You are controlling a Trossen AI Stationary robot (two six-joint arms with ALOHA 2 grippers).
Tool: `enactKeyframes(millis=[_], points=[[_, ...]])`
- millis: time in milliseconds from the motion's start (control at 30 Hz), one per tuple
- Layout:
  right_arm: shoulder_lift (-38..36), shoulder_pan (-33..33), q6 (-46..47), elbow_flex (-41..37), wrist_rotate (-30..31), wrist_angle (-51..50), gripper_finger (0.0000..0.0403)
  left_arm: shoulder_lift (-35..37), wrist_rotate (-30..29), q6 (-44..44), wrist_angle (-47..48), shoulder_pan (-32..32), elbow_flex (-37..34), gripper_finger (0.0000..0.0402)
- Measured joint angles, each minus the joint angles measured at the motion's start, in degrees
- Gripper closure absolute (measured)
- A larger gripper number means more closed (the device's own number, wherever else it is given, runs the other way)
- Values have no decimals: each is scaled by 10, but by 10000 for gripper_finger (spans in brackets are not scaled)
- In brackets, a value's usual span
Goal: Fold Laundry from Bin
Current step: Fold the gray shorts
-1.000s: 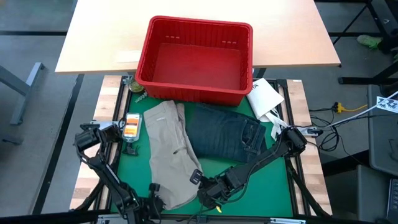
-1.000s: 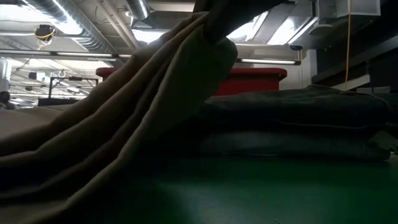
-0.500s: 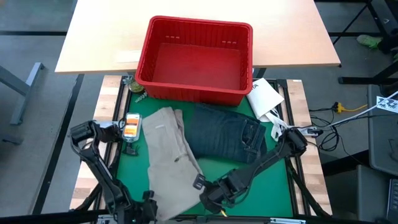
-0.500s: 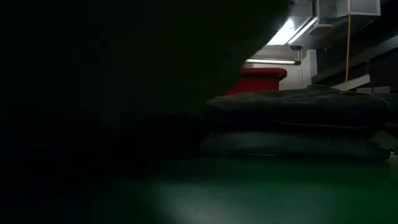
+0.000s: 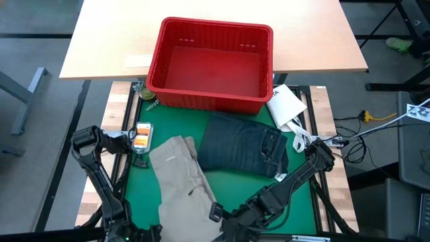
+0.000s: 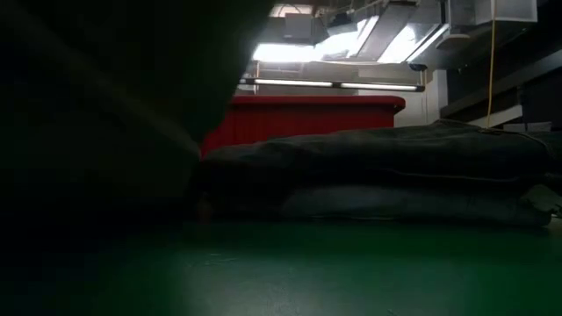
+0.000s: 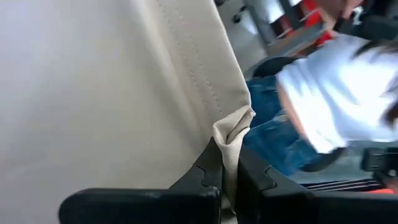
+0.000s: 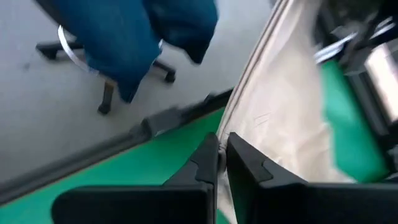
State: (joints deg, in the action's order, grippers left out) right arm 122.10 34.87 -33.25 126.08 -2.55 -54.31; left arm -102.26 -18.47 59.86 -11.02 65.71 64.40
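Observation:
The tan khaki trousers (image 5: 180, 176) lie lengthwise on the green mat (image 5: 299, 202), their near end raised at the table's near edge. My left gripper (image 7: 227, 154) and my right gripper (image 5: 218, 216) are both shut on that near end. Folded dark blue jeans (image 5: 243, 144) rest flat on the mat to the right of the khakis. The red bin (image 5: 211, 64) stands behind them, its inside bare. In the low view the raised khaki cloth (image 6: 97, 132) darkens the left half, with the jeans (image 6: 378, 171) and the bin (image 6: 303, 118) beyond. My left gripper pinches a bunched corner of the khakis (image 7: 233, 127) beside a stitched seam, between its two fingers. The cloth spreads away from the fingers in a broad sheet, lifted off the mat there. My right gripper pinches an edge of the khakis (image 8: 231, 127) between its two fingers, slanting down from above. The cloth runs on from the fingers toward the mat; one layer or several, I cannot tell.
A white packet (image 5: 285, 104) lies at the bin's right corner. A small device with an orange label (image 5: 142, 136) sits at the mat's left edge. A light wooden table (image 5: 107, 40) carries the bin's far part. Bare green mat lies near the right front.
Both grippers have risen and gone toward the table's near edge with the khakis' near end. The trousers have slid after them along the mat, so their far end now lies farther from the bin. The jeans have stayed put.

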Motion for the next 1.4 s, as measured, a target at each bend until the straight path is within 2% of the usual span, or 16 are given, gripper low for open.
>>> enactKeyframes(millis=[133,267,467,600,700,800,900,1000,1133,1267,1400], points=[[0,-6,-3,56,8,11,382,26,-6,-1,-20,14,1,395],[0,-27,-6,73,16,39,382,56,-41,-4,-9,35,1,395],[0,-92,6,73,15,42,382,93,-128,-4,51,62,1,395],[0,-144,13,73,10,42,382,116,-215,12,142,79,1,395],[0,-187,13,73,0,36,382,132,-305,51,229,90,1,395],[0,-232,14,70,-1,28,382,143,-370,127,337,93,1,395],[0,-274,14,62,-2,23,382,144,-406,231,456,92,1,395],[6,-312,13,62,-22,20,382,144,-408,353,577,88,1,395],[32,-358,13,62,-65,26,382,144,-372,498,711,84,1,395],[64,-385,12,62,-95,48,382,142,-276,586,790,75,1,392],[96,-403,-20,62,-105,77,382,131,-203,623,831,55,1,391]])
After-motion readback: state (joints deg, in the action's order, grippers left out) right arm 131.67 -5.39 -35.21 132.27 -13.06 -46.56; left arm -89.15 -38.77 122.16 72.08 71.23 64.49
